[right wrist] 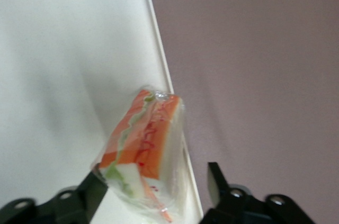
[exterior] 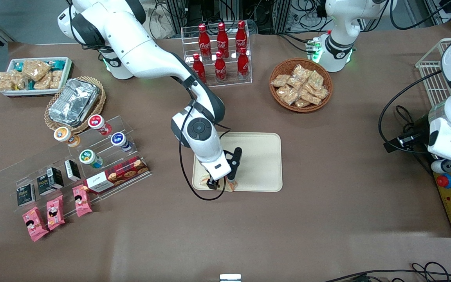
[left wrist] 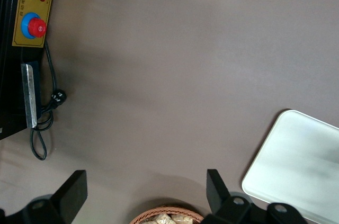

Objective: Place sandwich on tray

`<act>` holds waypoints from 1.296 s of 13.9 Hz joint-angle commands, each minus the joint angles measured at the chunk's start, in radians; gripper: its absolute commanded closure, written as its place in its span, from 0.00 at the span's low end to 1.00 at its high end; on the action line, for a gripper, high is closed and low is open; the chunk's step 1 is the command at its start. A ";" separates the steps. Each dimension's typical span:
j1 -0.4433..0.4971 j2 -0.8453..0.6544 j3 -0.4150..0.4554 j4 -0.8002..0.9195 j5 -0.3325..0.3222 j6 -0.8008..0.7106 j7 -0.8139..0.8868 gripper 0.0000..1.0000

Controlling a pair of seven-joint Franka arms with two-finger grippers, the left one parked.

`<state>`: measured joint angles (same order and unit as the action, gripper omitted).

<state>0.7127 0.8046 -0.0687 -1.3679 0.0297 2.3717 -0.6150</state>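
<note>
The sandwich, a clear-wrapped wedge with orange and green filling, lies on the cream tray right against its low rim. In the front view it sits at the tray's edge nearest the front camera, mostly hidden by the hand. My right gripper is low over it and open. One finger is near the wrap. The other finger stands apart from it, over the brown table outside the rim. The gripper also shows in the front view.
A rack of red cola bottles and a wicker basket of tan packets stand farther from the front camera. An acrylic shelf of cups, cartons and pink packets lies toward the working arm's end. The tray's corner shows in the left wrist view.
</note>
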 commanded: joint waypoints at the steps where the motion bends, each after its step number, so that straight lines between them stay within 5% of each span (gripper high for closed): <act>1: -0.013 -0.037 0.003 0.024 0.042 -0.035 -0.008 0.02; 8: -0.150 -0.243 -0.005 0.015 0.211 -0.355 0.033 0.02; 12: -0.211 -0.361 -0.043 0.010 0.199 -0.553 0.178 0.02; 18: -0.208 -0.475 -0.281 0.010 0.171 -0.764 0.181 0.02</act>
<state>0.4970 0.3769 -0.2996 -1.3325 0.2099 1.6532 -0.4515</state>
